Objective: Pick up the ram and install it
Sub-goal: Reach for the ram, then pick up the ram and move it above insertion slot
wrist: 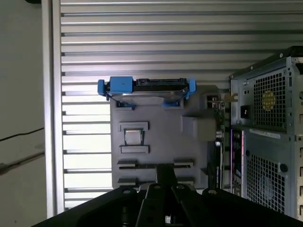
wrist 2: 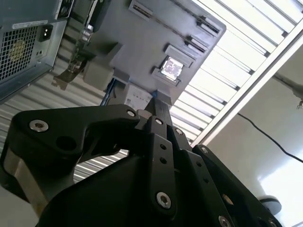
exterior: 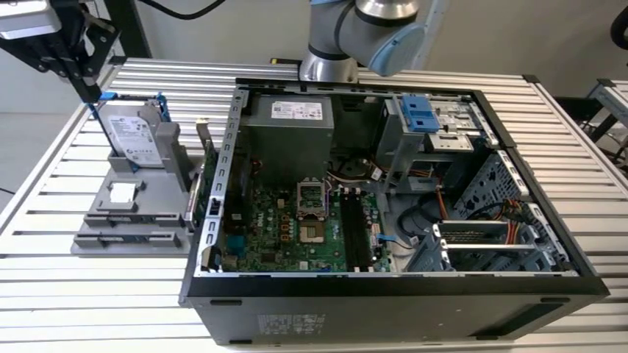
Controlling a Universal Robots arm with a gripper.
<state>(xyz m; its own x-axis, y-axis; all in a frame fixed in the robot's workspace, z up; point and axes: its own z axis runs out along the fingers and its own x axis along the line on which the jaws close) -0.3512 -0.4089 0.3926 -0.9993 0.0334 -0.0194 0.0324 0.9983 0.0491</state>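
Observation:
In the exterior view my black gripper (exterior: 94,94) hangs at the far left, above the back corner of the grey holder (exterior: 128,220), and holds nothing. Its fingers (wrist: 164,171) lie together over the holder's slotted end in the first wrist view, and they look shut in the second wrist view too (wrist 2: 158,111). The ram (exterior: 195,197) appears as a thin dark strip standing on edge between the grey clips at the holder's front end. It is well apart from the gripper. The long black slots (exterior: 355,228) lie on the motherboard inside the open case.
A silver hard drive with blue rails (exterior: 132,132) stands upright in the holder, close to the gripper. The open computer case (exterior: 393,287) takes up the middle and the exterior view's right. The arm's base (exterior: 329,66) stands behind it on the slatted metal table (exterior: 79,294).

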